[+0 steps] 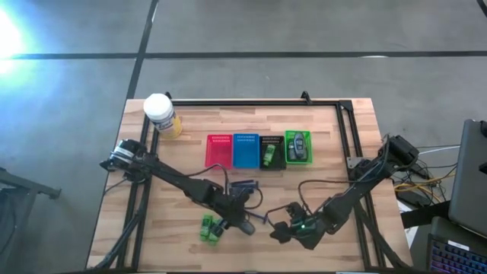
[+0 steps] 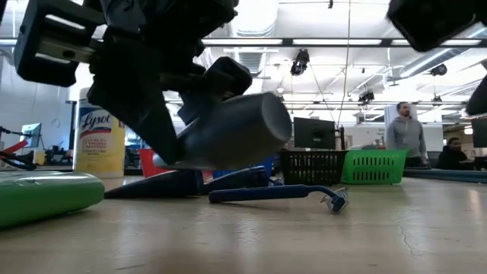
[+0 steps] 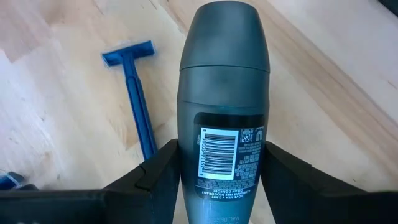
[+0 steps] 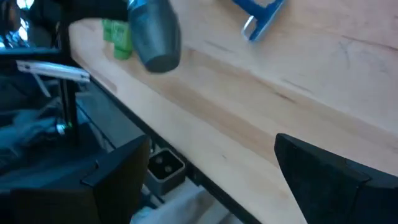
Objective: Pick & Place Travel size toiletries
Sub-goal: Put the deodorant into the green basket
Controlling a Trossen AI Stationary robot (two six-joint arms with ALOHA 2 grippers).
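Observation:
My left gripper stands over the table's near middle, shut on a dark grey deodorant bottle that is up off the wood. A blue razor lies flat on the table beside it. Two green packets lie just to the left of the gripper. My right gripper hovers open at the near edge, right of the bottle, with nothing between its fingers. My left gripper pinches the bottle's labelled body, toward its base end, between the two fingers. The fingers slant down from the table's left and lie along the bottle, whose cap sticks out beyond them. The bottle hangs tilted, clear of the table.
Red, blue, black and green baskets stand in a row at the far middle; the last two hold items. A white-lidded yellow jar stands far left. A black frame borders the far and right edges.

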